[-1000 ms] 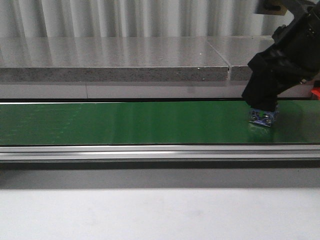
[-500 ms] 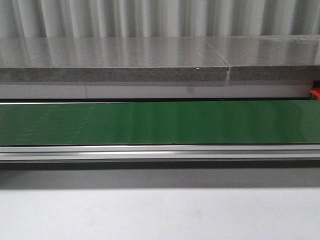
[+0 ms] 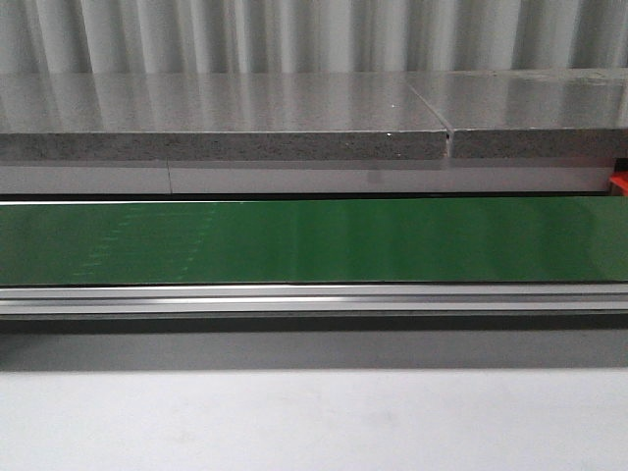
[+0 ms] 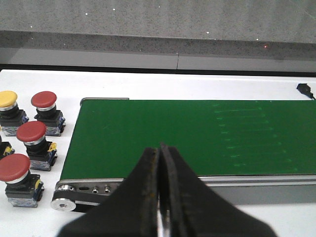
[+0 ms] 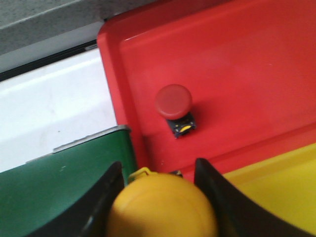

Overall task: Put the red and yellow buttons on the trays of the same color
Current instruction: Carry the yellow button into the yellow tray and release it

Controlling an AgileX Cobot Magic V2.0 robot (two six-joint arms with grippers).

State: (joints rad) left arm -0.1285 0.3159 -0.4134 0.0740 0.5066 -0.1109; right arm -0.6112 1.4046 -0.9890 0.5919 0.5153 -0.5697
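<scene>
Gripping a yellow button [image 5: 162, 205], the right gripper [image 5: 159, 197] has its jaws pinching the cap from both sides, hanging over the end of the green belt [image 5: 64, 190], right where the belt meets the red tray [image 5: 256, 59]. One red button [image 5: 174, 104] already sits upright inside that red tray, cap up, dark base below. Yellow tray [image 5: 276, 187] lies just beside the red one, edges touching; the held button is near its corner, not over it. Left gripper [image 4: 159, 197] has jaws pressed together, nothing between them, hovering above the near edge of the belt [image 4: 197, 136]. Beside the belt's end roller, on the white worktop [image 4: 49, 84], stand three red buttons [image 4: 32, 137] and one yellow button [image 4: 8, 102], all upright, close together. Front view shows only bare belt [image 3: 314, 240] and the grey ledge [image 3: 226, 118] behind; neither arm is in it.
</scene>
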